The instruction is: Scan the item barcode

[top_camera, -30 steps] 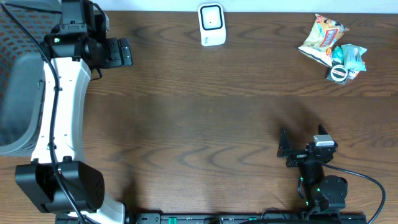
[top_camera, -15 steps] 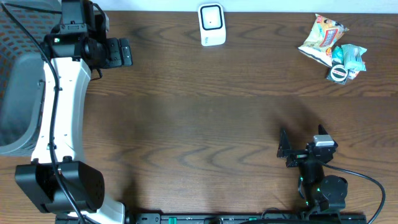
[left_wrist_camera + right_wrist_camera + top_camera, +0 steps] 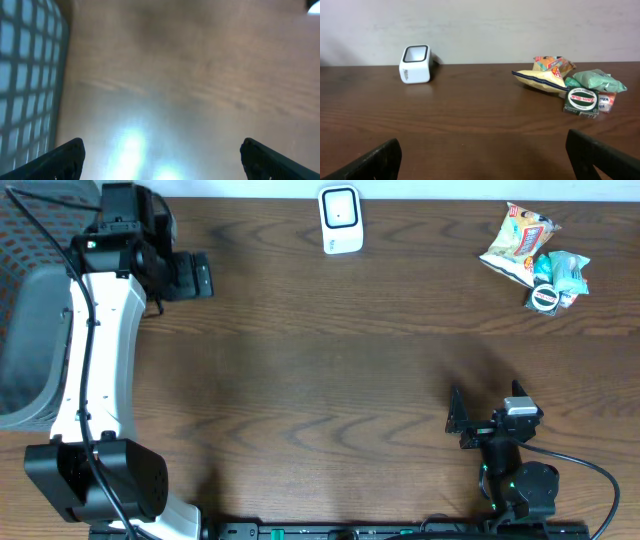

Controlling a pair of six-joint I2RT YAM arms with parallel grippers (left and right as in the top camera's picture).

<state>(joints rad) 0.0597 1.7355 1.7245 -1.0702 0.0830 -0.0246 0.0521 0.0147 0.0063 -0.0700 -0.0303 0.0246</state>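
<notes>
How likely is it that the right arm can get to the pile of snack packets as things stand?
Probably yes: the right gripper is open, and only bare table lies between it and the snack packets. Whether the arm stretches that far, I cannot tell.

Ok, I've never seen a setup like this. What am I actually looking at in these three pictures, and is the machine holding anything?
It's a robot: a left arm and a right arm at a wooden table. One picture looks straight down. The other two come from a camera on each wrist, so the dark tips in their bottom corners are that arm's own fingers. The left end effector is at the far left, near a mesh basket. The right end effector is near the front edge. Both are open and empty. At the far edge stands a white barcode scanner. To its right lies a pile: a snack bag, a teal packet and a small green-labelled box.
</notes>
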